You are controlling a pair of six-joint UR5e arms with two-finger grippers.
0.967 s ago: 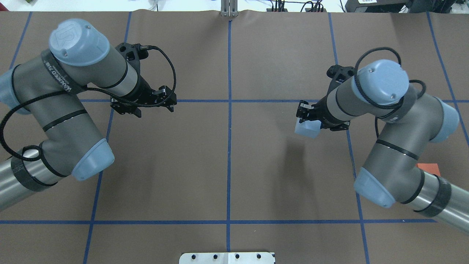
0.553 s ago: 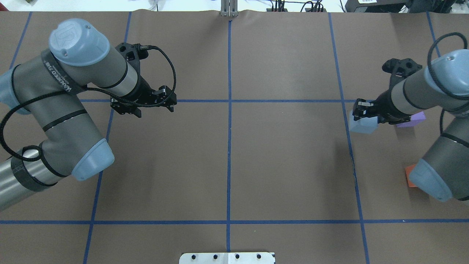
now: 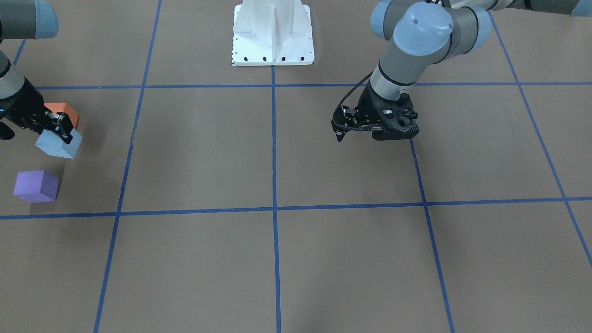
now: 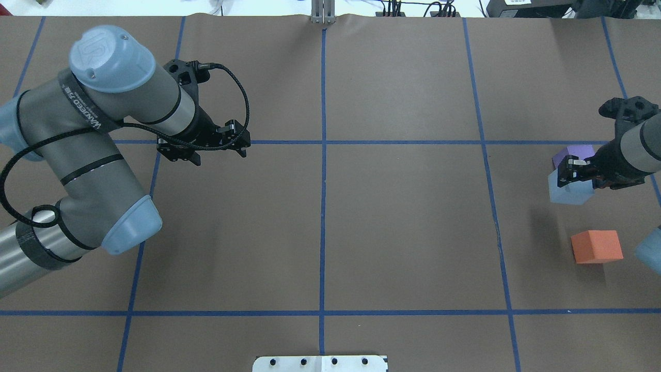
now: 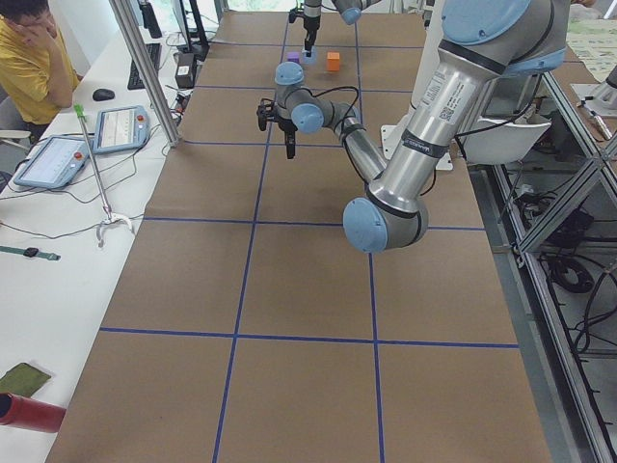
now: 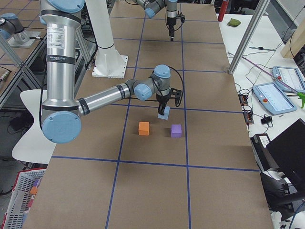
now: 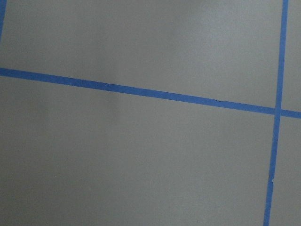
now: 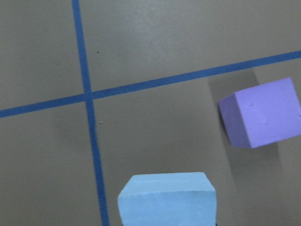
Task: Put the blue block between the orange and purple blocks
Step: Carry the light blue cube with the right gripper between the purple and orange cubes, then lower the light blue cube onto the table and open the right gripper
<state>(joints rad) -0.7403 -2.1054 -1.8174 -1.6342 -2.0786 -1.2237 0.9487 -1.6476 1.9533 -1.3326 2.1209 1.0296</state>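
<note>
My right gripper is shut on the light blue block and holds it above the table at the far right. The purple block lies just beyond it and the orange block lies nearer my base. In the front-facing view the blue block hangs between the orange block and the purple block. The right wrist view shows the blue block below and the purple block to its upper right. My left gripper is open and empty, over the left half of the table.
The brown table cover carries a grid of blue tape lines. The white robot base plate sits at the table's near edge. An operator's bench with tablets stands beyond the far side.
My right arm has swung to the right with the blue block, which now hangs by the purple block. The orange and purple blocks have come into plain sight. The left arm has not moved.
</note>
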